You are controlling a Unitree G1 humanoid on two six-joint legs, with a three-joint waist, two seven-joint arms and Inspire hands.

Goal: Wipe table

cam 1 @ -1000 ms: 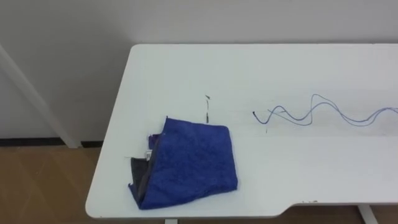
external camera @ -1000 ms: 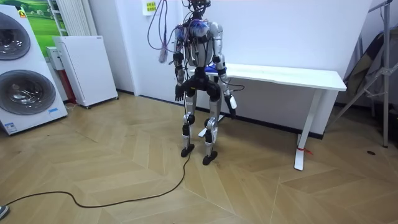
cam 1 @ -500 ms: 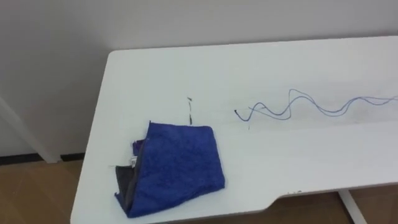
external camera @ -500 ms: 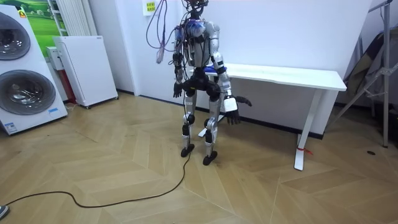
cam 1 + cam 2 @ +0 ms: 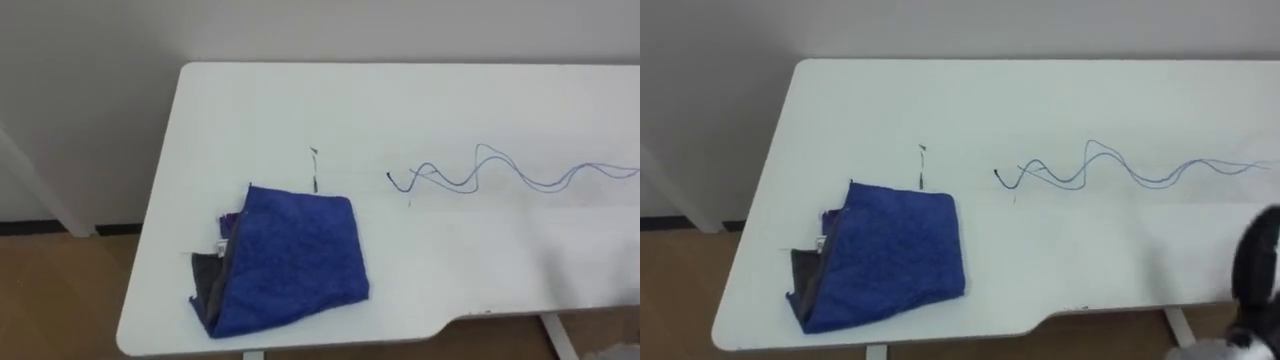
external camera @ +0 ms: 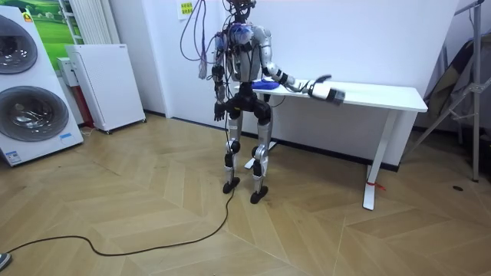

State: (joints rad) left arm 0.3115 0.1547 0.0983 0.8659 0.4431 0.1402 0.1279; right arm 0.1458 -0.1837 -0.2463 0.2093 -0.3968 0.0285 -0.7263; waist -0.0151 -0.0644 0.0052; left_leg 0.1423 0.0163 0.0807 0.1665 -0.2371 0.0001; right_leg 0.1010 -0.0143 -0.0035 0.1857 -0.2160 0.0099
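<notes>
— Where's the cloth?
— The blue cloth (image 5: 290,258) lies crumpled at the table's (image 5: 420,100) near left corner.
— And the hands?
— The right hand (image 6: 331,92) hovers over the tabletop and the left hand (image 6: 220,115) hangs. Open or closed, I can't tell.

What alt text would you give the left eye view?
A folded blue cloth lies near the front left corner of a white table, seen from above. To its right, apart from it, a wavy blue pen line runs across the tabletop; wood floor shows at left.
</notes>
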